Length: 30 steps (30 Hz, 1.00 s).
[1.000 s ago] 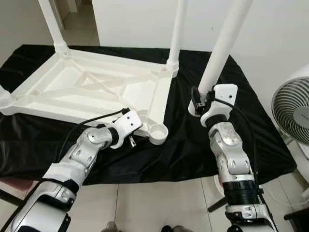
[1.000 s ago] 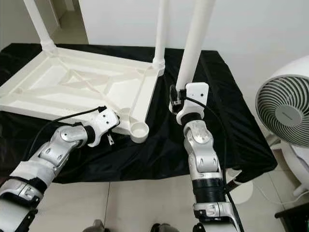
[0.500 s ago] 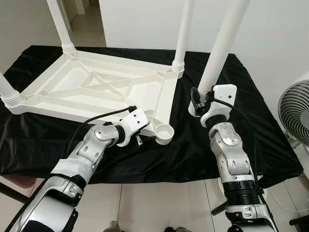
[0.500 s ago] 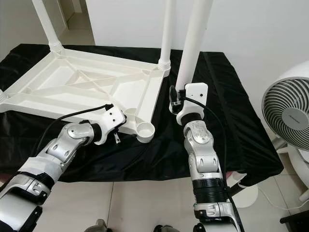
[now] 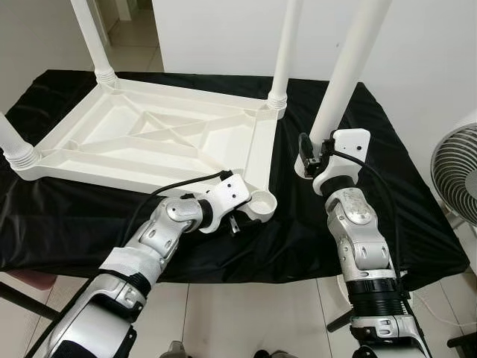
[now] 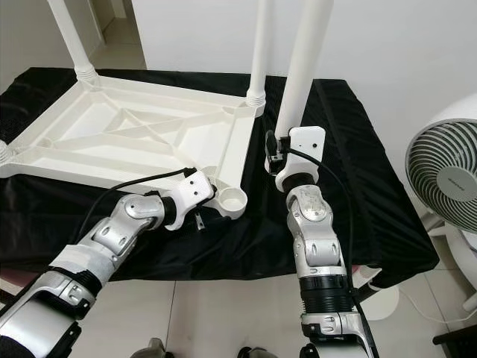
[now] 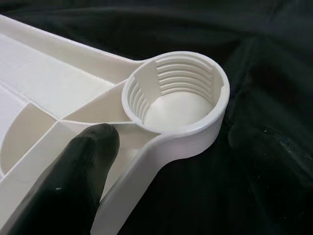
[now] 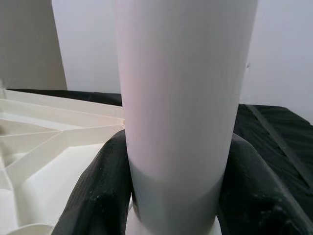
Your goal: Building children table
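My right gripper (image 8: 176, 196) clamps a white table leg (image 5: 344, 71) upright; my left gripper (image 7: 161, 161), fingers spread, straddles the upturned tabletop's (image 5: 149, 138) rim beside the empty corner socket (image 7: 178, 93).

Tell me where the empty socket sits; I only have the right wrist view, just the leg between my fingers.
Observer: The empty threaded socket is the upturned tabletop's near corner, left of the leg that your right gripper holds.
Operator: Is the left gripper clear of it?
Observer: No. The left gripper straddles the rim beside it, one finger on the inside.
Operator: Other corners?
Observer: Three legs already stand there.
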{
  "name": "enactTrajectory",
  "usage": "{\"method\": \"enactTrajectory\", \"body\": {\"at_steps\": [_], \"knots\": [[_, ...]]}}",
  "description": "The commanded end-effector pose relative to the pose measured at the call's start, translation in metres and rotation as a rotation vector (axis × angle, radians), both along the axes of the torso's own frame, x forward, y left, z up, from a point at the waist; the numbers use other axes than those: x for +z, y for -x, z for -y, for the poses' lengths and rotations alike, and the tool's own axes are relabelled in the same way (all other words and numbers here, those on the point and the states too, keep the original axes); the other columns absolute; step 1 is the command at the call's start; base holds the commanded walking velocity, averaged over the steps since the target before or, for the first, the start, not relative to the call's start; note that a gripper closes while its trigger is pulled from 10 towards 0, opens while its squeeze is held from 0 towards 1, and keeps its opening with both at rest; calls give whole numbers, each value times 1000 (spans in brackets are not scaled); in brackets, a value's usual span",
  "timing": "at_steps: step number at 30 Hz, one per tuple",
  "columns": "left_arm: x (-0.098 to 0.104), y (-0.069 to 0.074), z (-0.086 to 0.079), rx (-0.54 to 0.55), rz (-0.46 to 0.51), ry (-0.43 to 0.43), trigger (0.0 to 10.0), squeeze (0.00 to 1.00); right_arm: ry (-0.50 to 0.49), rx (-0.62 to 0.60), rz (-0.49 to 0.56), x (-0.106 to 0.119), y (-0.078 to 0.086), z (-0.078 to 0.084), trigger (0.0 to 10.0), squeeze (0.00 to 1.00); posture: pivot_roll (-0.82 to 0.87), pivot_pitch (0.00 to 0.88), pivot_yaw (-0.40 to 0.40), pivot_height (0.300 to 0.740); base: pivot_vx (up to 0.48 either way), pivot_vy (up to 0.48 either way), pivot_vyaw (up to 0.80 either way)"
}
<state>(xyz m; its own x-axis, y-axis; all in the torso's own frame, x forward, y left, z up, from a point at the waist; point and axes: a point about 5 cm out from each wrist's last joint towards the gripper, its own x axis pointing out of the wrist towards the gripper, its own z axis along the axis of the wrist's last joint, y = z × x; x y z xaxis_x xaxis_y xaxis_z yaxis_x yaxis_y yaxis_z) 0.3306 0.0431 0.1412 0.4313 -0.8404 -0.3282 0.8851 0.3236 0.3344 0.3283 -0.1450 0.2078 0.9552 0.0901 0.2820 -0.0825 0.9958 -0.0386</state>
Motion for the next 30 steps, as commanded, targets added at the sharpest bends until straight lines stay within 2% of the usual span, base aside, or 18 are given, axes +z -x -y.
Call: {"method": "enactTrajectory", "body": {"at_steps": [1, 6, 15, 18, 21, 22, 24, 30], "knots": [[6, 3, 15, -59, 6, 15, 10000, 0, 0, -3, 10, 3, 2, 0, 10000, 0, 34, 88, 14, 740, 0, 0, 0], [10, 3, 22, -69, 7, 34, 10000, 0, -2, -3, 9, 3, 3, 0, 10000, 0, 23, 95, 16, 740, 0, 0, 0], [11, 2, 16, -66, 16, 28, 10000, 0, -2, -12, 2, 0, 5, 1, 10000, 0, 21, 100, 21, 740, 0, 0, 0], [14, 1, 7, -50, 25, 22, 10000, 0, -1, -15, -1, -1, 6, 2, 10000, 0, 26, 102, 20, 740, 0, 0, 0], [17, 0, -12, -16, 36, 20, 10000, 0, -1, -13, -5, -1, 6, 1, 10000, 0, 37, 102, 16, 740, 0, 0, 0], [17, 0, -12, -16, 36, 20, 10000, 0, -1, -13, -5, -1, 6, 1, 10000, 0, 37, 102, 16, 740, 0, 0, 0], [25, -1, -26, 21, 28, 57, 10000, 0, 0, -8, -7, -1, 5, 1, 10000, 0, 49, 104, 9, 740, 0, 0, 0], [36, -3, -38, 60, 36, 88, 10000, 0, 0, 3, -9, -1, 4, 0, 10000, 0, 62, 109, 2, 740, 0, 0, 0]]}}
